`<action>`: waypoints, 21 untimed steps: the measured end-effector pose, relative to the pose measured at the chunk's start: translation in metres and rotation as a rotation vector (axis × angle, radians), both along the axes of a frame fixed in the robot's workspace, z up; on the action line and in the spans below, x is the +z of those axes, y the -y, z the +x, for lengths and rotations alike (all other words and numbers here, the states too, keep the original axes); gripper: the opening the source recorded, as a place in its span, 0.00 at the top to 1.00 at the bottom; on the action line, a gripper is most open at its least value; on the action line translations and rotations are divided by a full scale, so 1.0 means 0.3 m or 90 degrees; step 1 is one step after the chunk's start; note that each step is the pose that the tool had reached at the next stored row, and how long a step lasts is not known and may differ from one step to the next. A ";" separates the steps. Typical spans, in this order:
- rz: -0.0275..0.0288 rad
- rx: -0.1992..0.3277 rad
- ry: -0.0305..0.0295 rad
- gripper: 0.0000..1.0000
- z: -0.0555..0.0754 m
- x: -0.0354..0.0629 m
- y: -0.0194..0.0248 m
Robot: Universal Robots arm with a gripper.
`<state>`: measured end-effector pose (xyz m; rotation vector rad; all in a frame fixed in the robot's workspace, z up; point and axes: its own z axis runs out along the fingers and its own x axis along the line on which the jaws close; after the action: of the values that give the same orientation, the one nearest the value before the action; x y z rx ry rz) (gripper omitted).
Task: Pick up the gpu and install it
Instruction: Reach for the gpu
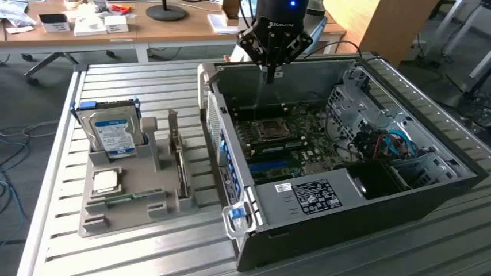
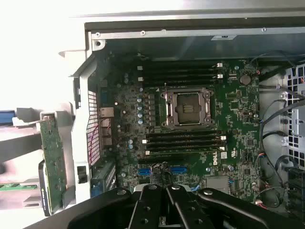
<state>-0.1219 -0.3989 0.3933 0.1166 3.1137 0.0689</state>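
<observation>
Jaws closed, empty, above open computer case (image 1: 345, 230); gpu (image 1: 181, 169) well away from jaws, upright in tray (image 1: 130, 217).

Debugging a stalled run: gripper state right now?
Gripper: closed, holding nothing, above the open PC case; the gpu stands in the grey tray.
</observation>
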 end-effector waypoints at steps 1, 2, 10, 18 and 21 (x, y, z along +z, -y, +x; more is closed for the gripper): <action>0.0000 0.000 0.0000 0.89 0.000 0.000 0.000; 0.0000 0.000 0.0000 0.89 0.000 0.000 0.000; 0.0000 0.000 0.0000 0.89 -0.009 0.000 0.000; 0.0000 0.000 0.0001 0.89 -0.032 0.000 0.000; 0.0000 0.000 0.0000 0.89 -0.037 0.000 0.000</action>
<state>-0.1331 -0.3988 0.3932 0.1166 3.1137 0.0688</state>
